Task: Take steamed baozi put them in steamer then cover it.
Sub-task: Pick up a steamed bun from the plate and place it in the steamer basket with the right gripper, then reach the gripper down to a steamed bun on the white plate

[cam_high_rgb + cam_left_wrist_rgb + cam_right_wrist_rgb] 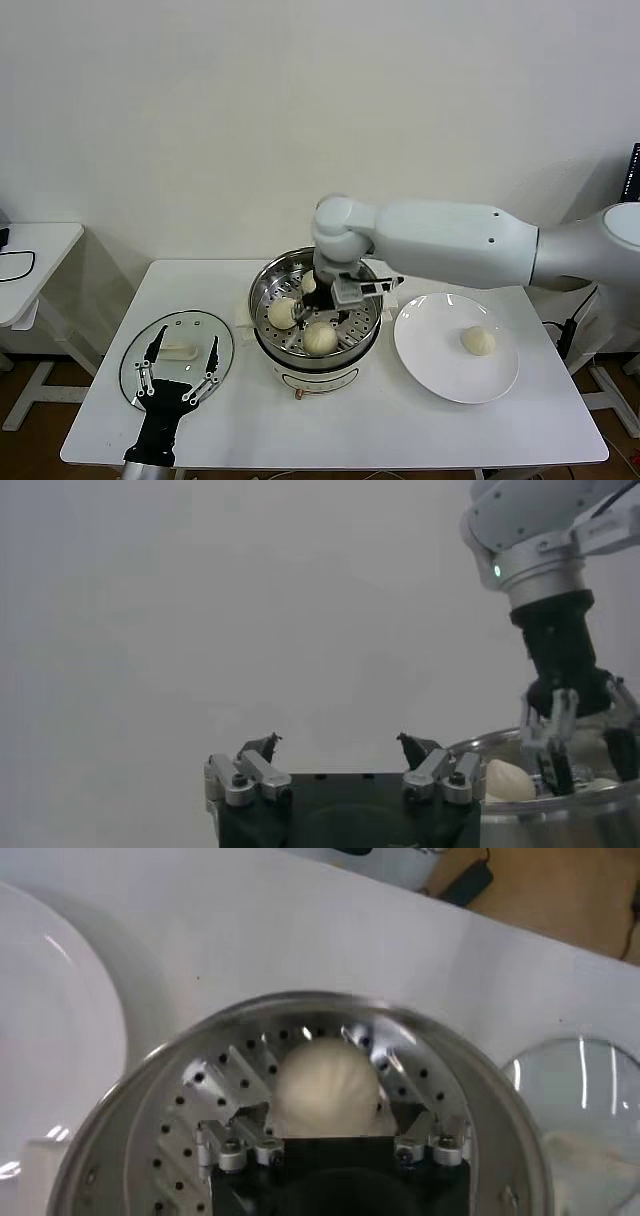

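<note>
The steamer (268, 285) stands mid-table with three baozi on its perforated floor. Two lie near the front (283, 313) (320, 338). The third (328, 1088) sits at the back, under my right gripper (326, 1110). That gripper reaches down into the pot, open, with its fingers spread to either side of the bun and apart from it. Another baozi (479, 341) rests on the white plate (430, 375). The glass cover (185, 330) lies flat at the left of the table. My left gripper (178, 375) hovers over it, open and holding nothing.
The plate sits right of the steamer, close to it. A small white side table (30, 250) stands off to the left. The white table (400, 425) has bare surface in front of the steamer. My right arm (450, 240) spans above the plate.
</note>
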`<move>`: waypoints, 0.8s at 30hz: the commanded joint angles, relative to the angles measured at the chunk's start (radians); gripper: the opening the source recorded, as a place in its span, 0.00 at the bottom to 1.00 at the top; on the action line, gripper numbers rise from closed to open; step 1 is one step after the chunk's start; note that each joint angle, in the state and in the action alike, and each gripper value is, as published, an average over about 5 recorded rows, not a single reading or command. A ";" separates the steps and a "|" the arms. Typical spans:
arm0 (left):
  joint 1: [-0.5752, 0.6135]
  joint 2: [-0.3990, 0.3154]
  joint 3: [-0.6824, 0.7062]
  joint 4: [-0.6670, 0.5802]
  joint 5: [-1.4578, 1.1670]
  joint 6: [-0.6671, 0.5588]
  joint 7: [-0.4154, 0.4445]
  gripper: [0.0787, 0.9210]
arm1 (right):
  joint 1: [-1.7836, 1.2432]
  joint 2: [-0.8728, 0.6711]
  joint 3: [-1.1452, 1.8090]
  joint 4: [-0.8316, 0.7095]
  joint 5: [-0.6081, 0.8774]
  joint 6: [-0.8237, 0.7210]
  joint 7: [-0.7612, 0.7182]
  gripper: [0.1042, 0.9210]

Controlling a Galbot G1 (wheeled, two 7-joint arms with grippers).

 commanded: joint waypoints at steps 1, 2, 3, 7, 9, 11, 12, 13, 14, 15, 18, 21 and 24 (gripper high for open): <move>-0.004 0.004 0.004 0.002 0.000 0.002 0.001 0.88 | 0.070 -0.143 0.101 -0.161 0.287 -0.273 -0.079 0.88; -0.005 0.006 0.004 0.002 0.000 0.002 0.000 0.88 | 0.078 -0.162 0.096 -0.207 0.345 -0.335 -0.088 0.88; -0.006 0.007 0.005 0.002 0.000 0.002 0.001 0.88 | 0.082 -0.177 0.091 -0.250 0.393 -0.388 -0.096 0.88; -0.007 0.011 0.005 0.001 0.000 0.003 0.000 0.88 | 0.078 -0.234 0.066 -0.420 0.493 -0.548 -0.129 0.88; -0.007 0.012 0.005 0.000 0.000 0.003 0.000 0.88 | 0.062 -0.263 0.040 -0.487 0.514 -0.591 -0.142 0.88; -0.007 0.014 0.004 -0.001 -0.001 0.003 0.000 0.88 | 0.034 -0.296 0.015 -0.533 0.522 -0.611 -0.146 0.88; -0.007 0.014 0.004 -0.001 -0.001 0.003 0.000 0.88 | 0.016 -0.313 0.003 -0.550 0.524 -0.616 -0.146 0.88; -0.007 0.014 0.004 -0.002 -0.001 0.004 0.000 0.88 | -0.004 -0.330 -0.007 -0.560 0.524 -0.618 -0.143 0.88; -0.007 0.015 0.004 -0.003 -0.001 0.004 0.000 0.88 | -0.025 -0.347 -0.015 -0.568 0.521 -0.620 -0.141 0.88; -0.007 0.015 0.003 -0.004 -0.001 0.005 0.000 0.88 | -0.047 -0.364 -0.020 -0.571 0.515 -0.619 -0.138 0.88; -0.006 0.015 0.001 -0.007 -0.001 0.008 0.000 0.88 | -0.117 -0.407 -0.012 -0.570 0.486 -0.610 -0.125 0.88; -0.004 0.015 0.001 -0.009 -0.001 0.010 -0.001 0.88 | -0.177 -0.431 0.013 -0.571 0.459 -0.599 -0.104 0.88; -0.002 0.013 0.000 -0.011 -0.001 0.011 -0.001 0.88 | -0.223 -0.439 0.038 -0.572 0.436 -0.590 -0.085 0.88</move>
